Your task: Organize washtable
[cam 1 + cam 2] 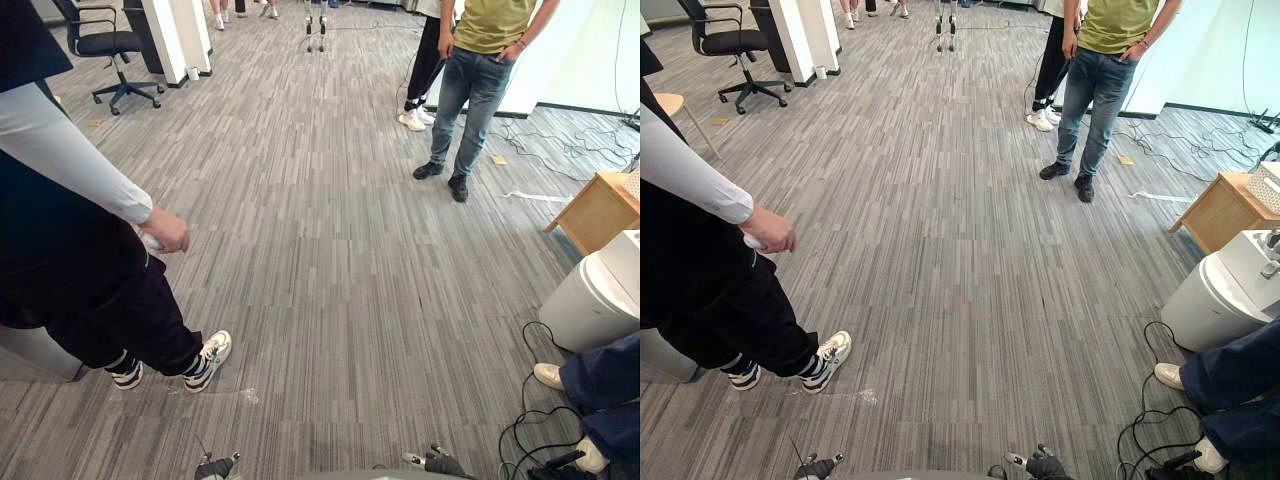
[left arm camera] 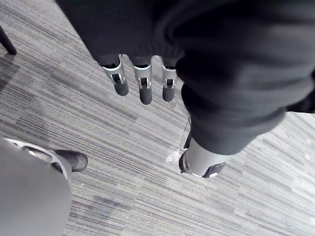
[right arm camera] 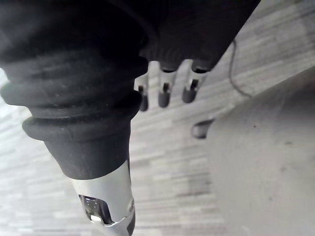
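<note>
We record the left hand (image 2: 142, 83) and right hand (image 3: 165, 93) low at 6 o'clock over the carpet (image 1: 330, 250), fingers straight and holding nothing, while the white washstand (image 1: 1215, 300) (tap-like fitting on top) stands at 4 o'clock.

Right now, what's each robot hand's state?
Left robot hand: open, holding nothing.
Right robot hand: open, holding nothing.

The grey striped carpet floor (image 1: 330, 260) is carrying everything. A black office chair (image 1: 110, 45) is standing at the far left. One person in jeans (image 1: 470, 90) is standing far right, another in dark trousers (image 1: 100, 300) near left. A wooden stand (image 1: 598, 210) and a white drum (image 1: 600, 295) are sitting near each other at the right. Cables (image 1: 560, 140) are trailing beyond them.
</note>
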